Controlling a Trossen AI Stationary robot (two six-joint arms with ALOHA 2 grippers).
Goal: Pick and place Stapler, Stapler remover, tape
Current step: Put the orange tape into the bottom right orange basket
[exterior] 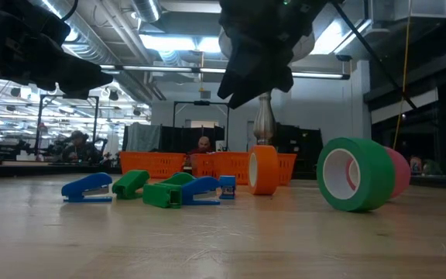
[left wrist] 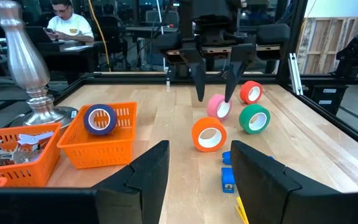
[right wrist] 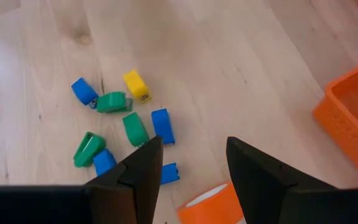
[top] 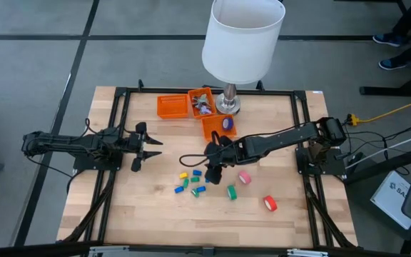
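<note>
Low view, pale wooden table (exterior: 223, 240), ceiling lights (exterior: 173, 43), seated person (exterior: 76, 146)

orange tape (right wrist: 211, 204): cut off by right wrist picture's bottom edge, part hidden behind the finger | pink tape (exterior: 398, 172): mostly hidden behind green tape (exterior: 352, 174) in low view | basket (right wrist: 353, 118): cut off at right wrist picture's edge | first basket's contents (top: 203, 104): too small to tell from above

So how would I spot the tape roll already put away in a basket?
Find the white lampshade at the table's far edge. By its silver base sits a small orange basket, and the blue tape roll lies inside. The other rolls are loose on the bare wood.
</note>
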